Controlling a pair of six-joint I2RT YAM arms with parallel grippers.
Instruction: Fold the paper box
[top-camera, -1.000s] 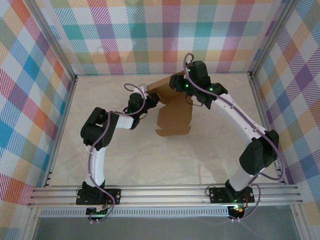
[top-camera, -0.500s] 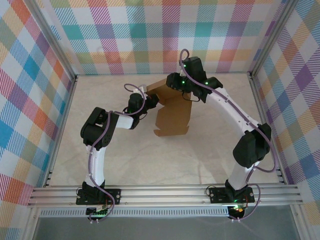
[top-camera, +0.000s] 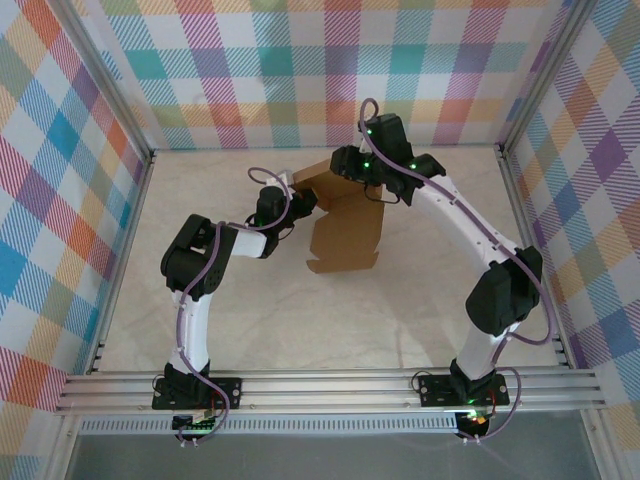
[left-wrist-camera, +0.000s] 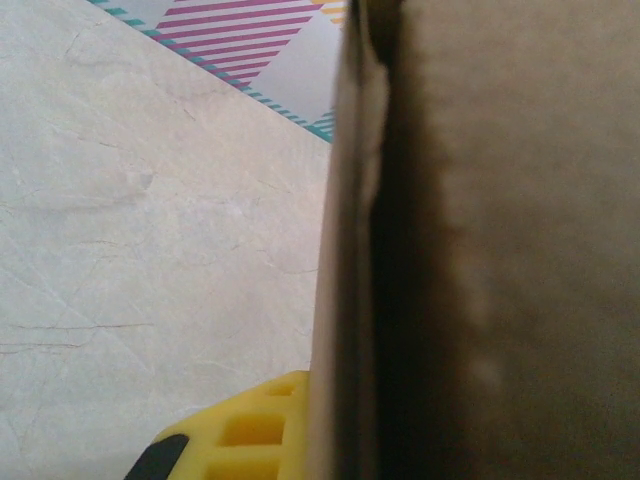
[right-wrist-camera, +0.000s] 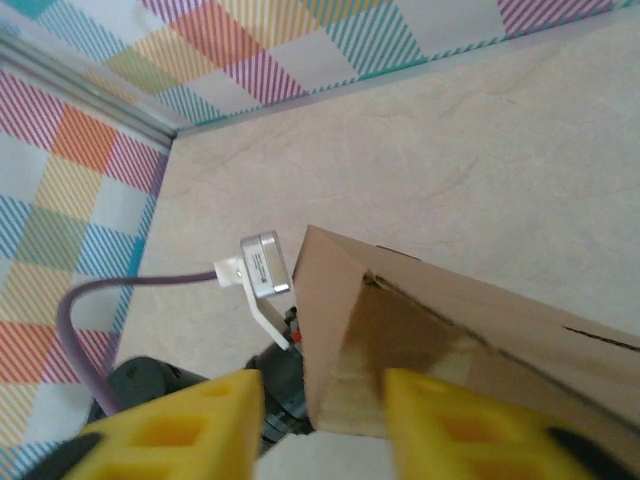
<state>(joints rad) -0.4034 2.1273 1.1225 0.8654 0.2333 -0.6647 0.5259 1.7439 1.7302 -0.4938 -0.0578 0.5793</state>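
Paper box (top-camera: 345, 238) partly folded, standing near the far edge of the counter (top-camera: 250, 310), about mid-width. My right pincer (right-wrist-camera: 322, 380) is open, its yellow fingers (right-wrist-camera: 190, 425) flanking a box corner. My left pincer (top-camera: 302, 200) is at the box's left edge; whether it grips, I cannot tell.

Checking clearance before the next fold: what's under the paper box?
The table shows beside the paper box, whose near part rests on it. Anything beneath the cardboard itself is covered.

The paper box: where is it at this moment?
In the top view the paper box is at the far middle of the table, with the left fingers at its left edge and the right fingers at its far edge.
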